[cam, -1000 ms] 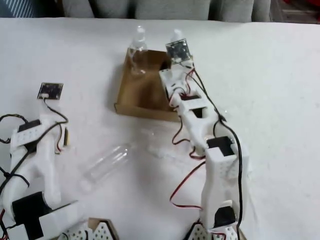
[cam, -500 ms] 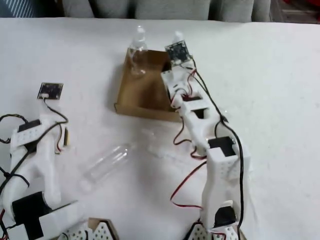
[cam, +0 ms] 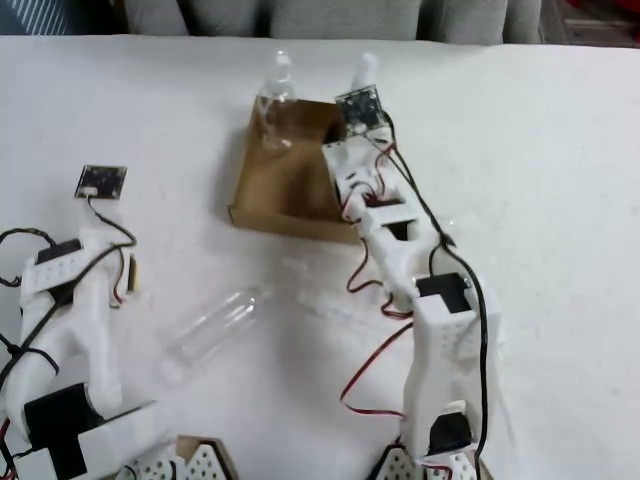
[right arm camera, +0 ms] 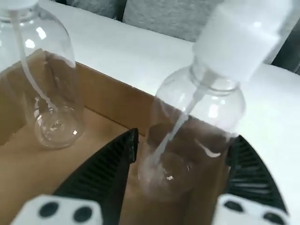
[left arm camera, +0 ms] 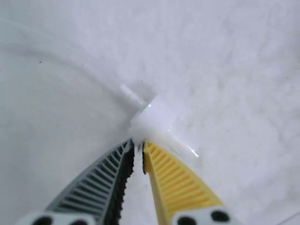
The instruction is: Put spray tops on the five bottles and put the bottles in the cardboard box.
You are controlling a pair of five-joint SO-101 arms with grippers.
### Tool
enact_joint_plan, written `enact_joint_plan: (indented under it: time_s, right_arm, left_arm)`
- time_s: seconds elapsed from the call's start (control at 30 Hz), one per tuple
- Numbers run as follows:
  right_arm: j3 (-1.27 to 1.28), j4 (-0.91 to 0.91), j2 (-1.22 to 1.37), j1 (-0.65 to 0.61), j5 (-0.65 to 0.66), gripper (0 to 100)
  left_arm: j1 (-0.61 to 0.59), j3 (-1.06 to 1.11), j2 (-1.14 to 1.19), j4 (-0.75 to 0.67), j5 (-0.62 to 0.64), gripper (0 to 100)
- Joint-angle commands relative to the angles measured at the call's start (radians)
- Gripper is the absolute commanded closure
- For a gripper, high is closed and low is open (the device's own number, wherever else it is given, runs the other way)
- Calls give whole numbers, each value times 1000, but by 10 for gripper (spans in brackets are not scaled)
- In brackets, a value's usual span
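Your right gripper [right arm camera: 183, 138] stands spread around a clear, rounded plastic bottle [right arm camera: 206, 103], upright in the far corner of the cardboard box [right arm camera: 108, 98] and wearing its white spray top [right arm camera: 239, 42]. Its long axis is vertical, so backing away looks cleanest. A second capped bottle [right arm camera: 47, 79] stands in the box's other far corner. Outside the box, your left gripper [left arm camera: 138, 146] is closed, tips against a loose spray top [left arm camera: 154, 117]. Another bottle [cam: 210, 325] lies on its side before the box.
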Motion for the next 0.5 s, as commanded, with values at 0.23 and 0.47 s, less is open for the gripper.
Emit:
enact_joint_plan:
  time_s: [0.23,0.47]
  right_arm:
    - [-74,156,-85,10,-9,737]
    - [-75,162,-94,13,-12,737]
  left_arm:
    - [7,0,-38,-15,-11,946]
    - [7,0,-38,-14,-11,946]
